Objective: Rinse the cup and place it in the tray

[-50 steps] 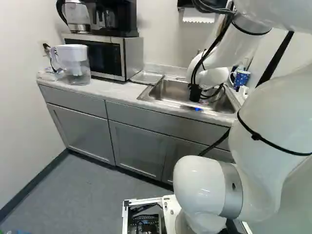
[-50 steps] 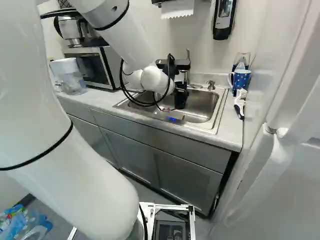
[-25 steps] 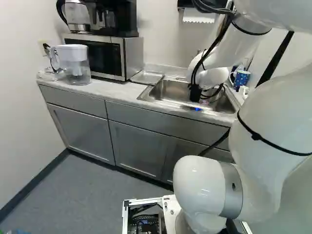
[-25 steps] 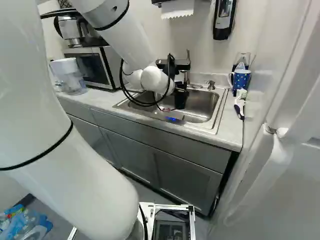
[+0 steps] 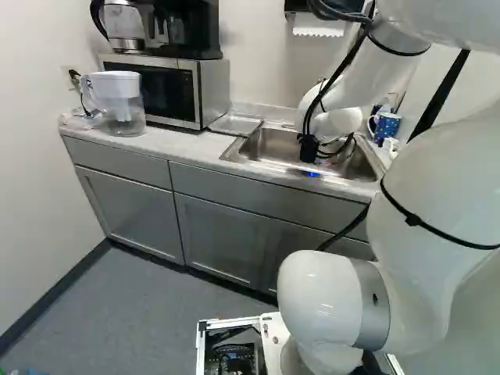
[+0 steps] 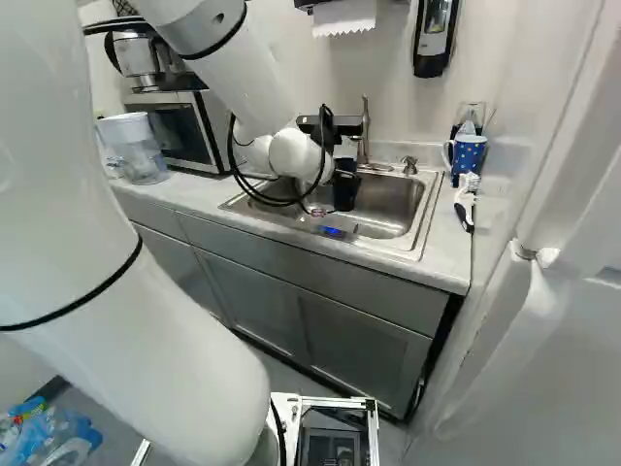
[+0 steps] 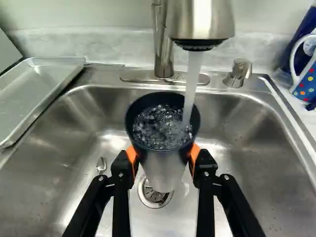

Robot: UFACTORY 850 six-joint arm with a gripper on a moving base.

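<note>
Over the sink, my gripper [image 6: 344, 184] shows as a dark shape in the right base view. Seen from the wrist, the gripper [image 7: 163, 159] is shut on the cup [image 7: 162, 173], one orange pad against each side. The cup is silver with a dark rim, upright above the drain. A stream of water [image 7: 192, 84] from the faucet [image 7: 201, 19] enters it on one side, and bubbling water fills the inside. The metal tray [image 7: 42, 91] lies on the counter beside the sink; the left base view shows the tray [image 5: 234, 125] near the microwave.
The sink [image 7: 252, 143] surrounds the cup, with a spoon [image 7: 101, 165] on its bottom. Beyond the rim are a soap pump [image 7: 238, 73] and a blue dotted mug [image 6: 468, 155]. A brush [image 6: 466, 199] lies near the mug. A microwave [image 5: 168, 90] and a pitcher [image 5: 119, 101] stand farther along the counter.
The arm's wrist and gripper have shifted slightly toward the tray side in both base views. The base has stayed where it was.
</note>
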